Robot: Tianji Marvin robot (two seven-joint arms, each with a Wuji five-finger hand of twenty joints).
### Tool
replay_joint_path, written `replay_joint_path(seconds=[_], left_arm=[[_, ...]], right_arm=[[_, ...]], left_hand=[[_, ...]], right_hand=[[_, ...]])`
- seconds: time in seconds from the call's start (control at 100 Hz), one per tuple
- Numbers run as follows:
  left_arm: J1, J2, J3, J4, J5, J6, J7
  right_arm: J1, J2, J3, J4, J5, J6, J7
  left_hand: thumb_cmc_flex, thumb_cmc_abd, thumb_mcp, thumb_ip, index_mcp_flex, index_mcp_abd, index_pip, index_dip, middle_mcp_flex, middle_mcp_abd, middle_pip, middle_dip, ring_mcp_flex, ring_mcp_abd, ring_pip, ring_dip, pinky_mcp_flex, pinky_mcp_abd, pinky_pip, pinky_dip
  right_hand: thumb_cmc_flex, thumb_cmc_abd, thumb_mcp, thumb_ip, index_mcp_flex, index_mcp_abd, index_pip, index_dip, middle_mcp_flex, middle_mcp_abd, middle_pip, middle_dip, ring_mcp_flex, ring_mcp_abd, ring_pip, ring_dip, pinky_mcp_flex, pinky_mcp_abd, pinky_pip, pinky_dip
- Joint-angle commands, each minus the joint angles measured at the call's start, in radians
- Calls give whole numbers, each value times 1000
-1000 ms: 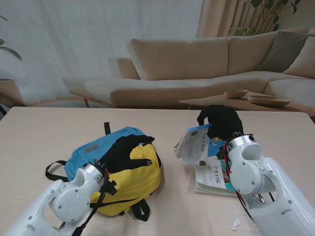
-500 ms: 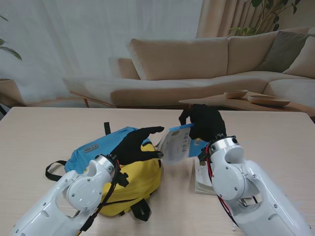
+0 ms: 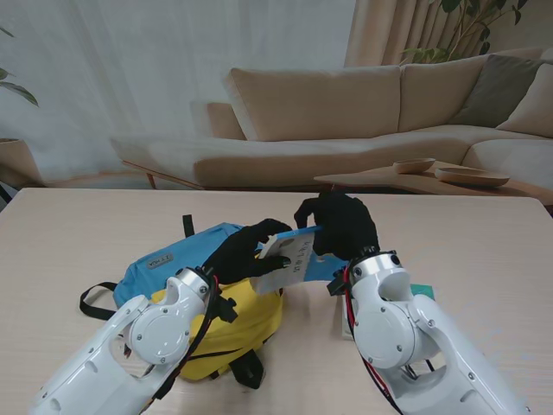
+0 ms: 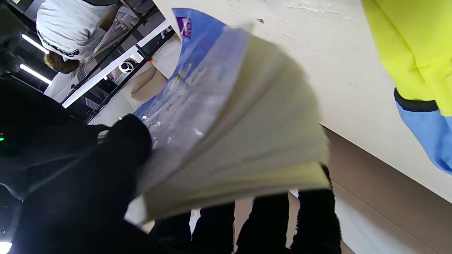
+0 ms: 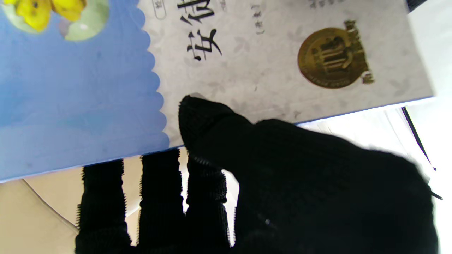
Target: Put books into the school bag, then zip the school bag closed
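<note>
Packing is at an early stage: no book is seen inside the school bag (image 3: 203, 303), and zipping is not yet begun, by my judgement. One book (image 3: 289, 259) is held in the air between both hands, over the bag's right edge. The right hand (image 3: 337, 226) pinches it, thumb on the cover; the left hand (image 3: 242, 255) closes on its page edge. At least one more book (image 3: 347, 322) lies beside the right wrist. Count: one bag, two books visible.

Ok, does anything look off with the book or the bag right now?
The blue-and-white paperback book is fanning open in mid-air: its pages splay loosely between the left robot hand and right robot hand. The yellow-and-blue school bag lies flat beneath, with no opening visible from the stand's view.
</note>
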Motion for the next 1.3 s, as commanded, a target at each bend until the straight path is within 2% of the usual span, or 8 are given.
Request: replay_joint_path(seconds=[0.0, 0.09, 0.29, 0.52, 0.65, 0.74, 0.94, 1.29], left_arm=[[4, -9, -1, -14, -6, -1, -25], [4, -9, -1, -16, -7, -4, -26], [14, -9, -9, -29, -34, -10, -34], [38, -15, -33, -38, -61, -20, -12], [58, -21, -55, -42, -64, -25, 21], [77, -24, -79, -47, -55, -31, 43], [130, -29, -143, -68, -28, -57, 95], [228, -35, -238, -130, -41, -104, 142]], right_arm=[[-9, -16, -14, -17, 3, 1, 7], [-8, -19, -28, -20, 9, 6, 1], [-10, -22, -47, -25, 15, 12, -7], [-22, -22, -40, -26, 36, -20, -14], [-44, -11, -7, -38, 46, -69, 29], [-63, -1, 28, -47, 44, -112, 62], [-102, 8, 118, -51, 77, -191, 100], [-113, -2, 185, 61, 207, -212, 98]], left_hand=[[51, 0, 49, -5, 38, 3, 73, 60, 59, 11, 66, 41, 81, 34, 97, 43, 42, 50, 233, -28], [210, -19, -11, -46, 100, -14, 173, 124, 163, 13, 149, 78, 192, 60, 211, 62, 146, 81, 430, -78], [599, 103, -250, -27, 277, -128, 337, 186, 438, 5, 100, 307, 383, 110, 391, 102, 351, 129, 609, 3], [621, 170, -220, -7, 420, -201, 406, 534, 411, -24, 331, 451, 461, 126, 577, 199, 512, 134, 736, 16], [620, 204, -209, 8, 396, -195, 464, 682, 402, -49, 470, 513, 486, 98, 685, 251, 575, 122, 800, 15], [621, 222, -206, 19, 385, -189, 487, 713, 397, -51, 516, 527, 489, 85, 714, 263, 577, 126, 807, 17], [621, 238, -204, 31, 381, -186, 507, 735, 398, -50, 555, 535, 487, 74, 730, 266, 577, 131, 806, 23], [621, 237, -203, 34, 383, -186, 509, 746, 393, -48, 562, 533, 483, 76, 732, 264, 570, 130, 803, 27]], right_hand=[[66, 120, 149, 104, 189, 8, 253, 121, 9, 30, 43, 24, 28, 76, 180, 52, 17, 33, 74, 31], [66, 119, 149, 105, 190, 7, 252, 121, 9, 31, 43, 24, 29, 76, 180, 52, 17, 35, 75, 32], [63, 120, 149, 103, 190, 6, 250, 123, 7, 28, 42, 24, 28, 75, 179, 51, 17, 35, 75, 33], [21, 184, 60, 69, 112, -18, 145, 44, -41, 4, -20, -46, -29, 36, 81, 33, -28, 25, 31, 16], [-157, 236, 10, 115, -208, -39, 66, -152, -194, -12, -165, -227, -149, -76, -144, 83, -117, -20, -22, -15], [-320, 354, -55, 213, -412, 63, -45, -293, -315, -48, -300, -358, -222, -100, -340, 21, -166, -44, -70, -44], [-420, 357, -231, 157, -635, 142, -205, -545, -441, -29, -535, -561, -302, -123, -645, -125, -214, -76, -187, -122], [-462, 345, -368, 108, -739, 222, -244, -627, -506, -14, -593, -583, -344, -135, -774, -190, -218, -126, -257, -171]])
